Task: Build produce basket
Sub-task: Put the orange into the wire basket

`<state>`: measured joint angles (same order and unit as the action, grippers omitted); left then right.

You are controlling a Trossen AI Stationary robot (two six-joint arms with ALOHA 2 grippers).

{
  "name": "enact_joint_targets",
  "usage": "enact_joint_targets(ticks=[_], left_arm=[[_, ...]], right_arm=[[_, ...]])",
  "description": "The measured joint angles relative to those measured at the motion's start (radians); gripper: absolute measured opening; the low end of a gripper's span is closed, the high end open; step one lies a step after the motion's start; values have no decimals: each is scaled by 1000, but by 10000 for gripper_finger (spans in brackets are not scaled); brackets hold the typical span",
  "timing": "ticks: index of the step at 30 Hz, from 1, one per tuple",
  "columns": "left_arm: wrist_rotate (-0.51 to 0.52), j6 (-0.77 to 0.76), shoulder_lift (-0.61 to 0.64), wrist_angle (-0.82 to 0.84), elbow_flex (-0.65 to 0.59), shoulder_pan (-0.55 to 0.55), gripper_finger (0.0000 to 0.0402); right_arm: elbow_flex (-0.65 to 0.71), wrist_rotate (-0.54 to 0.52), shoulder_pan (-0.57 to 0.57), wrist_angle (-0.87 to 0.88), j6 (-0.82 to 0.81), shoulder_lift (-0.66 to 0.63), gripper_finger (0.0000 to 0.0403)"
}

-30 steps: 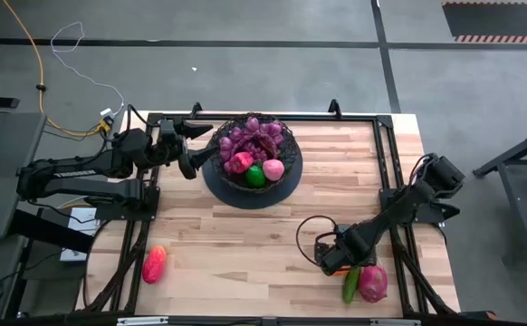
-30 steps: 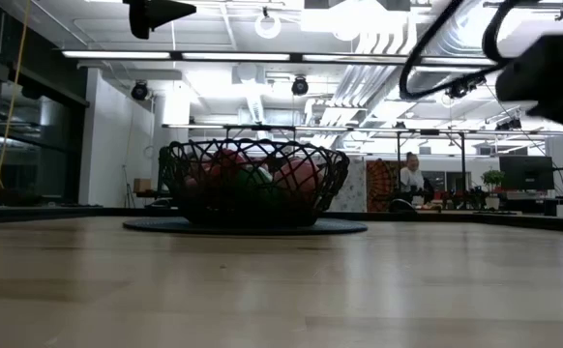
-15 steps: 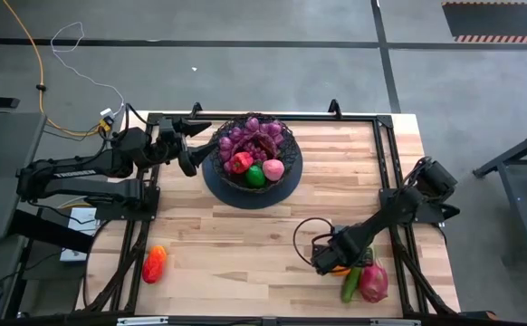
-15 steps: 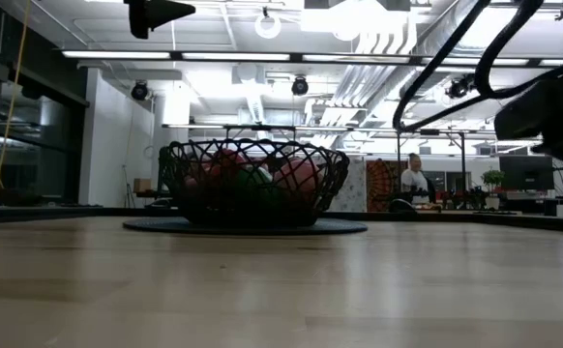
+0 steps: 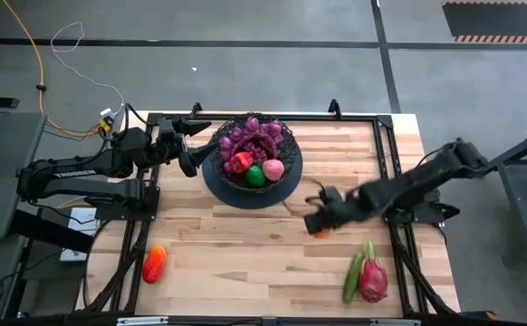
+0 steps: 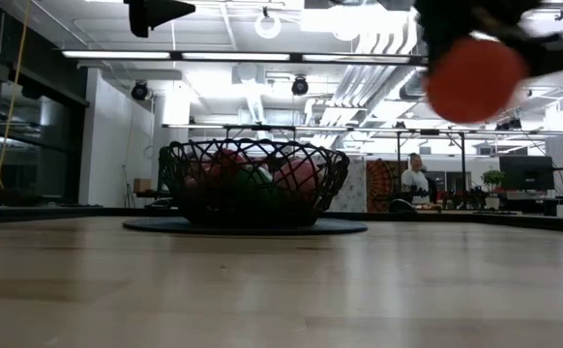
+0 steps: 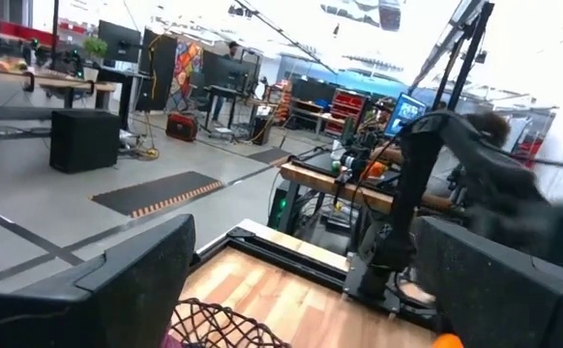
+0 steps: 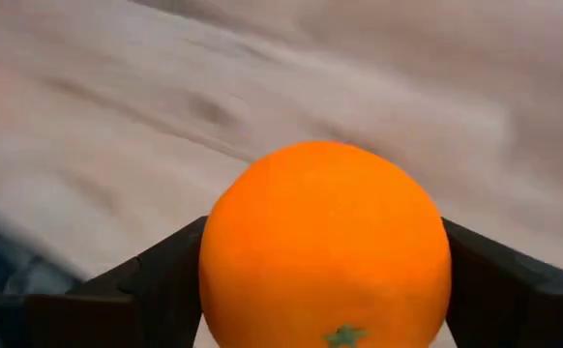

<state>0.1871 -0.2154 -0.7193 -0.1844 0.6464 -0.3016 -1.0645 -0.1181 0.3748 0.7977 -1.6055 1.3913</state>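
Note:
The black wire basket [image 5: 252, 156] stands on a dark round mat at the table's far middle. It holds purple grapes [image 5: 250, 136], a red fruit, a green fruit and a pink fruit. My right gripper [image 5: 320, 222] hovers right of and nearer than the basket, shut on an orange [image 8: 325, 242]. In the low view the orange [image 6: 475, 77] is high above the tabletop. My left gripper [image 5: 194, 148] waits open at the basket's left rim, and the basket's rim [image 7: 225, 324] shows between its fingers. My right gripper pinches the orange between its two fingers [image 8: 141, 290], one on each of its opposite sides [image 8: 225, 253] at the widest part. The fingers slant down from the table's right side. The orange is lifted clear of the table.
A green cucumber [image 5: 352, 277] and a pink dragon fruit [image 5: 373, 282] lie side by side near the table's near right corner. A red-orange pepper [image 5: 155, 263] lies at the near left. Bare wood stretches between the basket and the near edge.
My right gripper has risen from the table beside the cucumber and swung toward the far edge and the basket. It has carried the orange with it, so the orange now hangs clear, high above the wood.

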Motion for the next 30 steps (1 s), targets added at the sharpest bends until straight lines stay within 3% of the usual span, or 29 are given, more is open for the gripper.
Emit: enact_joint_targets(ticks=[8, 12, 18, 23, 30], left_arm=[[-13, -212, 0, 0, 0, 0, 378], [-71, -286, 0, 0, 0, 0, 378], [-139, -265, 0, 0, 0, 3, 378], [-124, -219, 0, 0, 0, 2, 378], [-127, -160, 0, -1, 0, 2, 378]], right_arm=[[0, 166, -364, -313, 887, -109, 308], [0, 293, -539, -522, 1186, -107, 308], [0, 466, -695, -830, 1310, -104, 308], [0, 465, -712, -958, 1299, -104, 308], [0, 429, -710, -964, 1265, -104, 310]])
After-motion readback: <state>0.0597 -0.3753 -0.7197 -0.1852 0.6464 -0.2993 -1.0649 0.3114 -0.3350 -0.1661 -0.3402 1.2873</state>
